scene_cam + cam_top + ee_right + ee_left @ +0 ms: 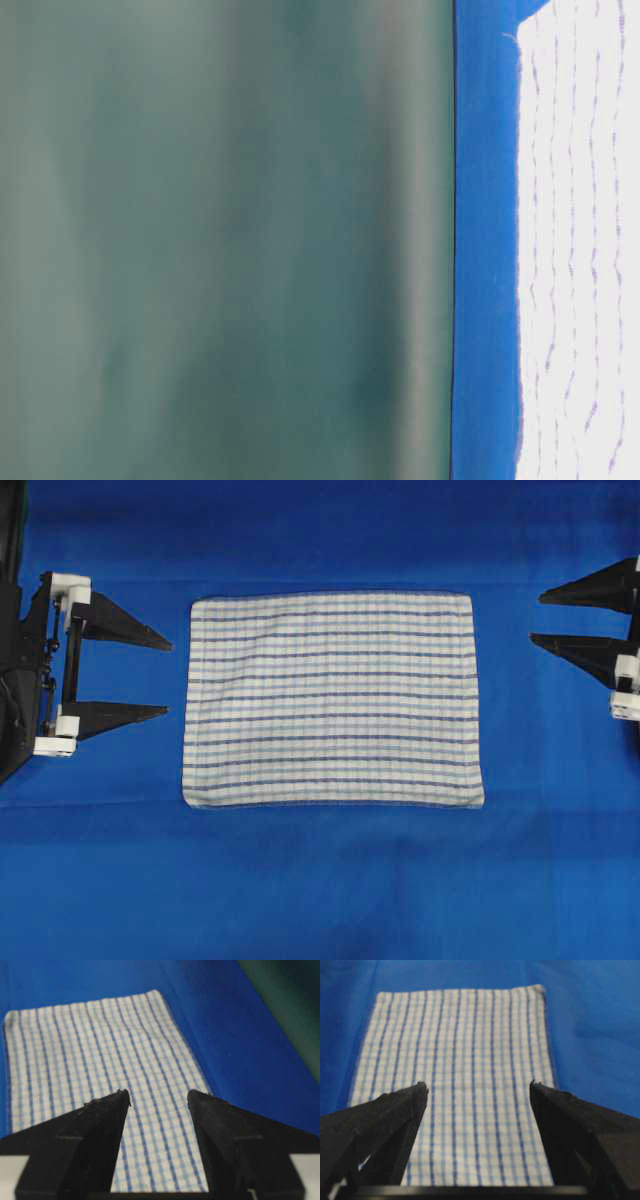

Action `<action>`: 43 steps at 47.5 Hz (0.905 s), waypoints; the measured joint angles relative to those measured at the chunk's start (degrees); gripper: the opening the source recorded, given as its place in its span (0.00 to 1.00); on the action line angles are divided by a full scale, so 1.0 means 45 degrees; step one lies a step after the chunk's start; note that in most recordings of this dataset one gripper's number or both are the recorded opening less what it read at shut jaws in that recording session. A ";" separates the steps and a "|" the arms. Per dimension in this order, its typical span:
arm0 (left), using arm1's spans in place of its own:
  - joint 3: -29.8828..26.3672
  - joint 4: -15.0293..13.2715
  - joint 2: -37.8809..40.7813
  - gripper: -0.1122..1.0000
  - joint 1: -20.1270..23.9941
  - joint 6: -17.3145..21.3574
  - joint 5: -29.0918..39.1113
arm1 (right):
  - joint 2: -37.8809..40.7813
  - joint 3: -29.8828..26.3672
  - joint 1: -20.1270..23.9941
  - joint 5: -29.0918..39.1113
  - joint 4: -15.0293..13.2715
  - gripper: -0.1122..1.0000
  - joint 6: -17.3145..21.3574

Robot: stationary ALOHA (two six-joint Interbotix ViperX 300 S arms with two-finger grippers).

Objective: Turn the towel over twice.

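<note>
I have the towel [333, 700] lying flat and spread out in the middle of the blue tablecloth [320, 890], a neat rectangle with its long sides running left to right and its stripes running the same way. No corner is lifted or folded that I can see.

My left gripper [168, 677] sits off the towel's left edge, jaws wide apart and pointing at the cloth, tips just short of the hem with a strip of blue between them. Nothing is between the jaws. From the left wrist camera I see the two dark fingers [395, 1115] spread, with the towel [465, 1085] stretching away beyond them.

My right gripper [536, 618] is at the far right, well apart from the towel's right edge, jaws also spread and empty. Its wrist camera shows the towel [95, 1060] beyond the parted fingers [100, 1125].

In the table-level view the towel [580, 250] lies flat on the tablecloth [485, 250].
</note>
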 measured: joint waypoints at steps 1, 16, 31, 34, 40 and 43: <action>0.0000 0.0000 -0.0020 0.80 0.0000 0.0000 0.0000 | 0.0000 0.0000 0.0000 0.0000 0.0000 0.62 0.0000; 0.1055 0.0020 -0.2090 0.78 0.0605 0.0000 0.0352 | -0.1719 0.0430 -0.0039 0.1348 -0.0137 0.57 -0.0234; 0.2949 0.0000 -0.5527 0.77 0.0625 -0.0156 0.0801 | -0.4180 0.2207 -0.0039 0.1484 -0.0098 0.51 -0.0039; 0.3223 0.0020 -0.5937 0.77 0.0645 -0.0176 0.0957 | -0.4434 0.2539 -0.0020 0.1387 -0.0039 0.50 0.0059; 0.3750 0.0000 -0.6504 0.77 0.0645 -0.0215 0.0996 | -0.4805 0.3281 -0.0039 0.0801 0.0000 0.49 0.0410; 0.3945 -0.0039 -0.6621 0.77 0.0645 -0.0195 0.0996 | -0.4902 0.3496 -0.0039 0.0547 0.0000 0.48 0.0605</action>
